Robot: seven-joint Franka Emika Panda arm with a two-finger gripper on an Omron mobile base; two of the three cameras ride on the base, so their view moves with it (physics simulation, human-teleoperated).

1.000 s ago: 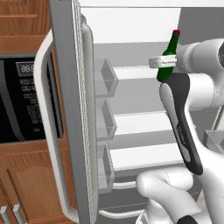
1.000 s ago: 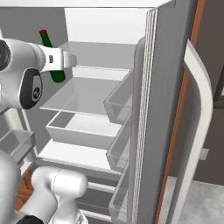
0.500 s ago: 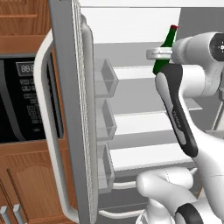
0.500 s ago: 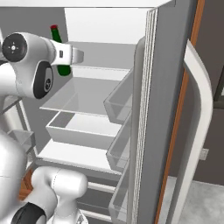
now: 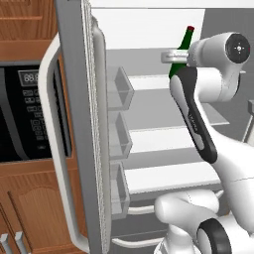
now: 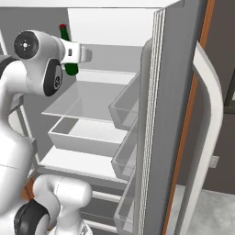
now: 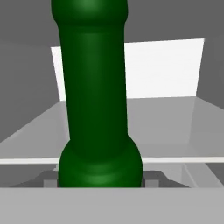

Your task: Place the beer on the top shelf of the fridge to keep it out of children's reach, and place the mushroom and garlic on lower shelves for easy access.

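Hand (image 5: 174, 57) of mine is clamped on the beer (image 5: 181, 51), upright, at the fridge (image 6: 174, 92) opening by the top shelf (image 6: 108, 76).

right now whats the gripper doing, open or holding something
Gripper: shut on the beer, held upright in front of the open fridge.

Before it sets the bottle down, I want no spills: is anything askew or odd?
Nothing stands out. The beer is held near upright in the gripper, cap on, just above the top shelf. The fridge door is open.
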